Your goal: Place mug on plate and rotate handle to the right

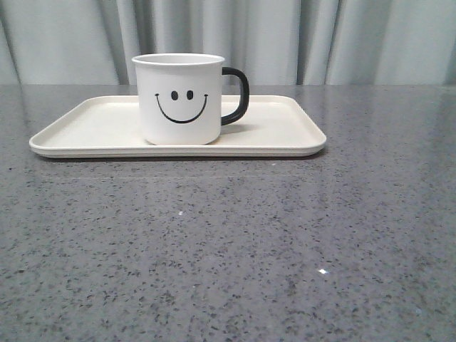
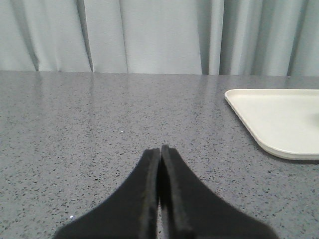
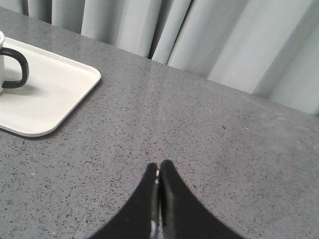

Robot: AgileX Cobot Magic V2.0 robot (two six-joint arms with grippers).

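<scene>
The white mug (image 1: 179, 100) with a black smiley face stands upright on the cream rectangular plate (image 1: 85, 128), near its middle. Its black handle (image 1: 237, 95) points to the right. The handle also shows in the right wrist view (image 3: 16, 69), above the plate (image 3: 50, 99). A corner of the plate shows in the left wrist view (image 2: 279, 119). My left gripper (image 2: 160, 149) is shut and empty over bare table, well left of the plate. My right gripper (image 3: 159, 164) is shut and empty over bare table, right of the plate. Neither gripper shows in the front view.
The grey speckled tabletop (image 1: 228, 249) stretches in front of the plate. A pale grey curtain (image 1: 320, 35) hangs behind the table's far edge.
</scene>
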